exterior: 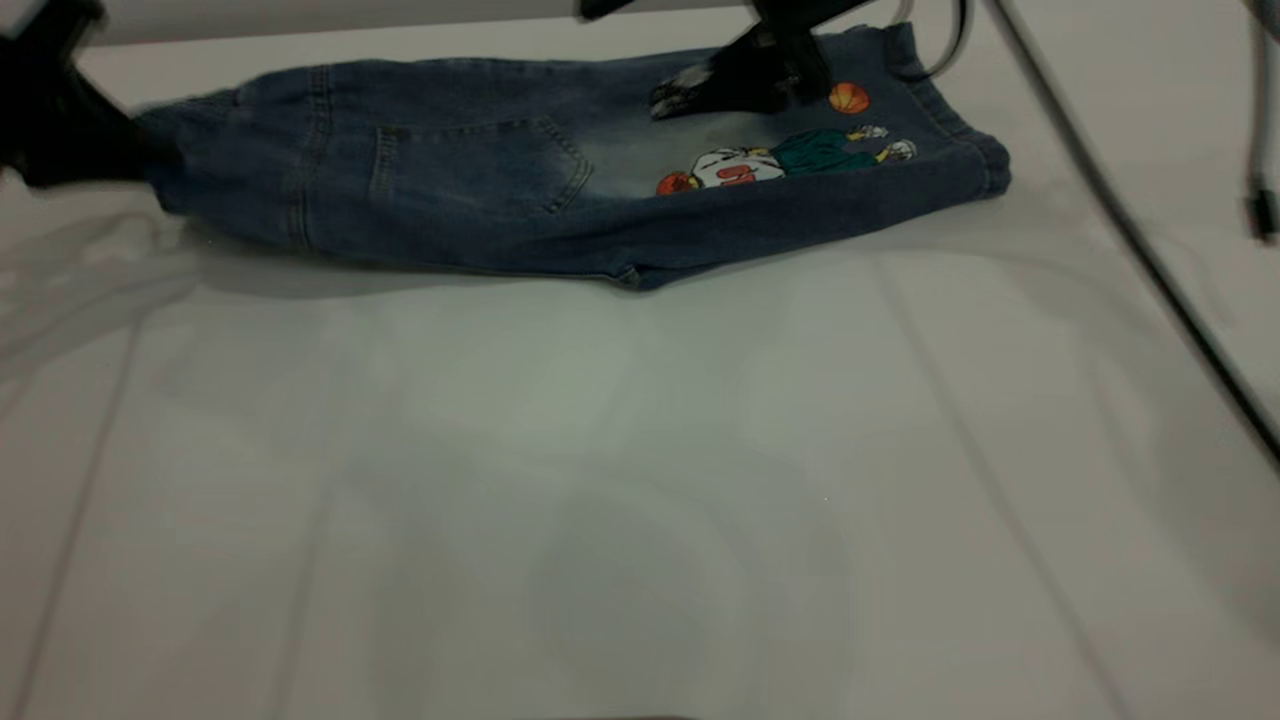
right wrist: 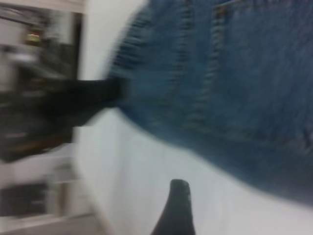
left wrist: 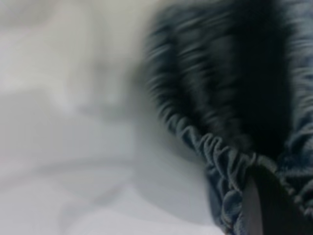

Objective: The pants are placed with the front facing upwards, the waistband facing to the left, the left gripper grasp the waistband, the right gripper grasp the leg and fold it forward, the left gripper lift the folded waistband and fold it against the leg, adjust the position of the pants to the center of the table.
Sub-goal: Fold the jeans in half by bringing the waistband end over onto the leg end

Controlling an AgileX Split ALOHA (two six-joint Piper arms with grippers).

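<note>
Since the pants (exterior: pixel 560 190) show a back pocket and the cartoon print on top, with one long folded edge along the near side, the lengthwise fold looks done; folding the waistband (left wrist: pixel 215 152) over to the leg and centring the bundle on the table (exterior: pixel 640 500) seem left, as it lies far back. At the left end, the left gripper (exterior: pixel 70 140) is clamped on the waistband, gathered denim bunched against its finger in the left wrist view. Toward the right, the right gripper (exterior: pixel 740 80) hangs over the leg just beside the print; it is open.
</note>
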